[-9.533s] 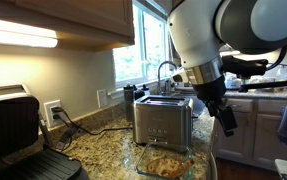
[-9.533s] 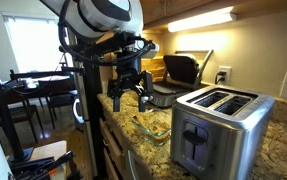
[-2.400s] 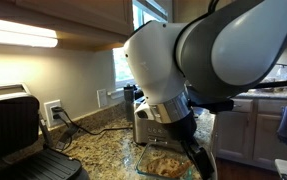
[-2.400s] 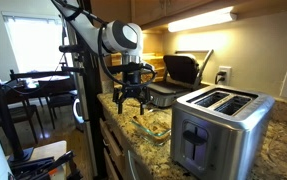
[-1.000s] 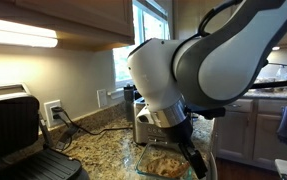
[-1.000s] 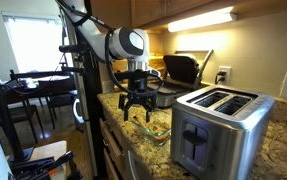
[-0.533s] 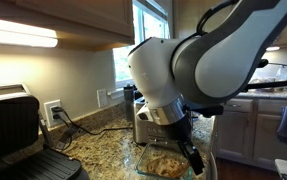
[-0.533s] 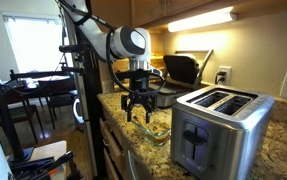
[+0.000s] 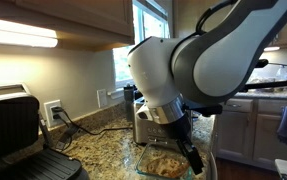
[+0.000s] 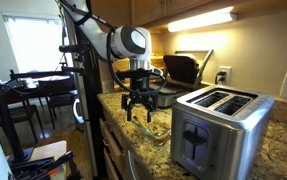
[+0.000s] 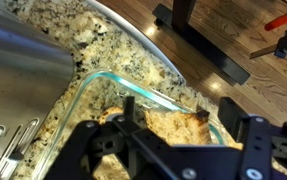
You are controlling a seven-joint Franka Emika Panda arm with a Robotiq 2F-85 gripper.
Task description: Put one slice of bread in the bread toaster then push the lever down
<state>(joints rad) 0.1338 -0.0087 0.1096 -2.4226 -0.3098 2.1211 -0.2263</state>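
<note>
The bread toaster (image 10: 218,125) is a brushed-steel box with two top slots; in an exterior view (image 9: 141,122) my arm hides most of it. It fills the left of the wrist view (image 11: 18,75). A clear glass dish (image 10: 164,137) beside it holds several tan slices of bread (image 11: 173,118), which also show in an exterior view (image 9: 163,162). My gripper (image 11: 178,128) is open and low over the dish, one finger on each side of a slice. It also shows in both exterior views (image 10: 138,113) (image 9: 193,156). It does not touch the bread yet.
A black hinged grill press (image 9: 13,130) stands open on the granite counter (image 10: 123,112), away from the toaster. A wall socket with a cable (image 9: 53,112) is behind. The counter edge runs close to the dish (image 11: 148,55). A black stand base (image 11: 198,40) is on the floor beyond.
The gripper came from high beside the toaster to over the dish. In the last second it sank slightly toward the bread and stayed open.
</note>
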